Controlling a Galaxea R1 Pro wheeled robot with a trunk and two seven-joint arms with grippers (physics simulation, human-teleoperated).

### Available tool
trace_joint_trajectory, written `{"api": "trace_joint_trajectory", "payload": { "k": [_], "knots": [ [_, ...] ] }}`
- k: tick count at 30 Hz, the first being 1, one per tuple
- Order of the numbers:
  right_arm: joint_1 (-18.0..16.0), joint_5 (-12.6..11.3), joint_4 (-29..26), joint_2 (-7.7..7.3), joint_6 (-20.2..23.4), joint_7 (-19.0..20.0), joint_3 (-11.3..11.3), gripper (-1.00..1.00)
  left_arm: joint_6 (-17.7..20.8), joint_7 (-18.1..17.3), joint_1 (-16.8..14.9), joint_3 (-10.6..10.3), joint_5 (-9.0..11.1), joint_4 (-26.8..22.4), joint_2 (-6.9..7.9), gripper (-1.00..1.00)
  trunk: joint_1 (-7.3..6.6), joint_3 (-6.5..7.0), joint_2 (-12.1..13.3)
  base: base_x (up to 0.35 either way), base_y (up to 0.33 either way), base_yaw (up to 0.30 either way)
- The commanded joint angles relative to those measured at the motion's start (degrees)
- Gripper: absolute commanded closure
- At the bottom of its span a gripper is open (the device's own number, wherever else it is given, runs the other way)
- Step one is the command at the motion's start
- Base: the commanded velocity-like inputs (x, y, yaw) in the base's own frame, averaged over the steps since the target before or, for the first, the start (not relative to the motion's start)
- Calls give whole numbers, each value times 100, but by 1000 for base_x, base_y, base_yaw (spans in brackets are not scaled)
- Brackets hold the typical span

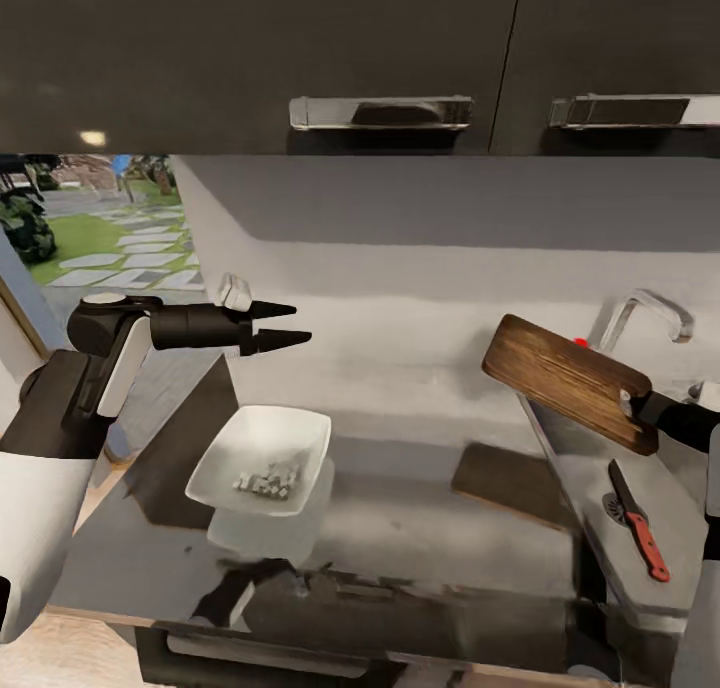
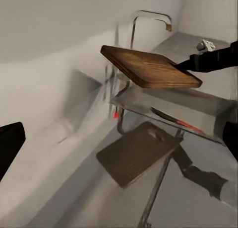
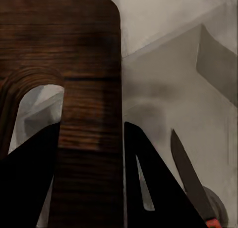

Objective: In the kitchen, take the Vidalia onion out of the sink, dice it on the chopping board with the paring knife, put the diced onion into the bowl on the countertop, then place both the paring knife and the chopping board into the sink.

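1. Two arms show in the head view. The right gripper (image 1: 640, 405) is closed on the chopping board (image 1: 568, 380), pinching it at the handle end.
2. In the right wrist view, one finger (image 3: 29, 183) goes through the slot hole of the chopping board (image 3: 74, 89) and the other finger (image 3: 153, 188) sits outside its edge.
3. The board is up in the air, tilted, over the far left part of the sink (image 1: 660, 488). Its shadow lies on the countertop (image 1: 420, 528) just left of the sink.
4. The paring knife (image 1: 638, 520) lies flat in the sink, near the round drain. Its red handle points to the near side.
5. The tap (image 1: 645, 313) stands at the far side of the sink, behind the board.
6. The left gripper (image 1: 290, 325) is up in the air, on the left, above the bowl (image 1: 262, 458). Its two fingers are wide apart and hold nothing.
7. The bowl sits on the countertop on the left, well apart from the sink. Small pale onion bits (image 1: 270, 480) lie inside it.
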Motion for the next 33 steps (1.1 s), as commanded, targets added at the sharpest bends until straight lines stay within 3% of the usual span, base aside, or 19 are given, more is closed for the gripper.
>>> {"api": "trace_joint_trajectory", "payload": {
  "k": [1,7,26,30,33],
  "knots": [
    [-7,-82,-5,2,23,-19,-2,100,39,7,-4,-8,34,-1,8,-100,-2,-4,-5,-257,0,-233],
    [-8,-82,-7,2,16,-19,3,100,39,7,-4,-8,34,3,8,-100,-2,-1,-5,-192,0,-64],
    [-7,-91,1,26,-6,-2,23,100,39,7,-4,-8,34,9,8,-100,-2,0,-5,-4,0,-1],
    [-6,-351,1,28,5,-8,23,100,39,7,-4,-8,34,9,8,-100,-2,0,-5,0,0,-198],
    [-6,-418,1,28,6,-9,24,100,39,7,-4,-8,34,9,8,-100,-2,0,-5,0,0,-286]
  ]
}}
